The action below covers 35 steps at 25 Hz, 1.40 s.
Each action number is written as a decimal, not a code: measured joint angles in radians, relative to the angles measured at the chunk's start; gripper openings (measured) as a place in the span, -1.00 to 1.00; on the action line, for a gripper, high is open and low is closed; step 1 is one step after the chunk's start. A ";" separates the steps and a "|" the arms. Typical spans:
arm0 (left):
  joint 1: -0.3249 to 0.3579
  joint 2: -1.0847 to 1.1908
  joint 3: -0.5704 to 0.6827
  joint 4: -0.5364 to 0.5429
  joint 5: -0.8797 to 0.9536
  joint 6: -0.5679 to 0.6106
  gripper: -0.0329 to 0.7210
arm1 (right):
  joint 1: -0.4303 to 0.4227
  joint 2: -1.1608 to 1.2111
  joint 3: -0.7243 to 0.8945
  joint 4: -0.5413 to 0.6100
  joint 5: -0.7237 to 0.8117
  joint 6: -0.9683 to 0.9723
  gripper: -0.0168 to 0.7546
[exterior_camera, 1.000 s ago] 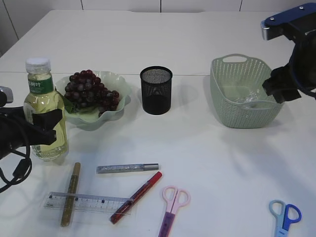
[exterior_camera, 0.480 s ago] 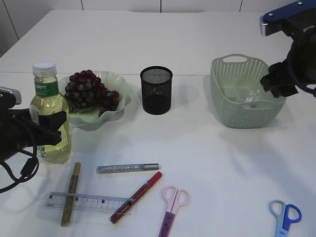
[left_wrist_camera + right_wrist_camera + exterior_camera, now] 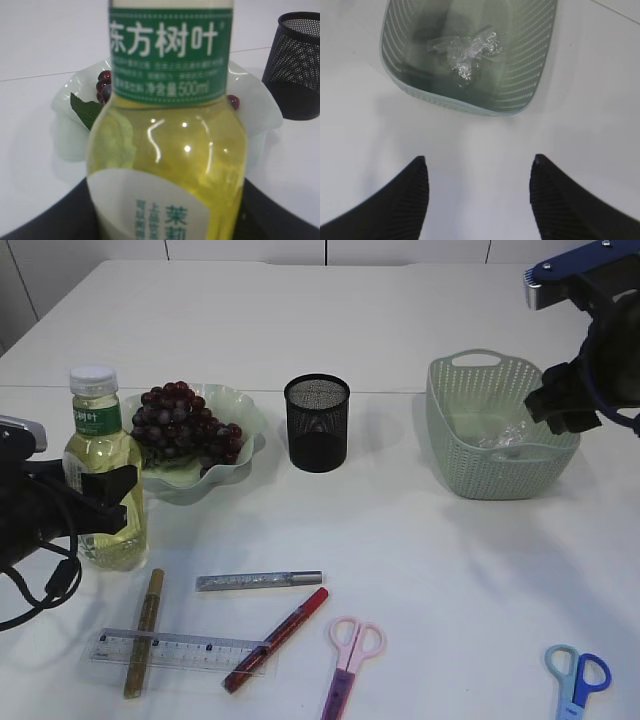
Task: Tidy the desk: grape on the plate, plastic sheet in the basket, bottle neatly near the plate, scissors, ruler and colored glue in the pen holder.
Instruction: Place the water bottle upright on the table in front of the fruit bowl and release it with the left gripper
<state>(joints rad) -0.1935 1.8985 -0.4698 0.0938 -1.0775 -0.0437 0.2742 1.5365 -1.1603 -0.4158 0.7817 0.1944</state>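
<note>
Exterior view: my left gripper [image 3: 95, 502] clamps the upright tea bottle [image 3: 103, 485], just left of the grape plate [image 3: 240, 425]; left wrist view: the bottle [image 3: 167, 165] fills the frame, plate [image 3: 65, 125] behind; right wrist view: my right gripper [image 3: 477, 192] is spread, empty; crumpled plastic sheet [image 3: 465, 50] lies in the basket [image 3: 520, 95] ahead.

From my exterior feed I see a white bench [image 3: 450, 550] filling almost the whole view, matte and evenly lit, with only soft shadows on it. A faint seam crosses it from side to side about a third of the way down. Behind its far edge I make out pale wall panels [image 3: 245, 249] split by thin dark vertical joints.
</note>
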 joint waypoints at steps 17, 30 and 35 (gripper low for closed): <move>0.000 0.000 -0.001 0.022 0.000 0.000 0.37 | 0.000 0.000 0.000 -0.006 -0.006 0.002 0.33; 0.000 0.000 0.011 0.016 -0.015 0.008 0.52 | 0.000 0.000 0.000 -0.015 -0.006 0.002 0.33; 0.000 0.000 0.011 0.001 -0.015 0.018 0.56 | 0.000 0.000 0.000 -0.015 -0.006 0.002 0.33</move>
<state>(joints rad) -0.1935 1.8985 -0.4589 0.0944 -1.0926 -0.0258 0.2742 1.5365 -1.1603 -0.4305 0.7756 0.1962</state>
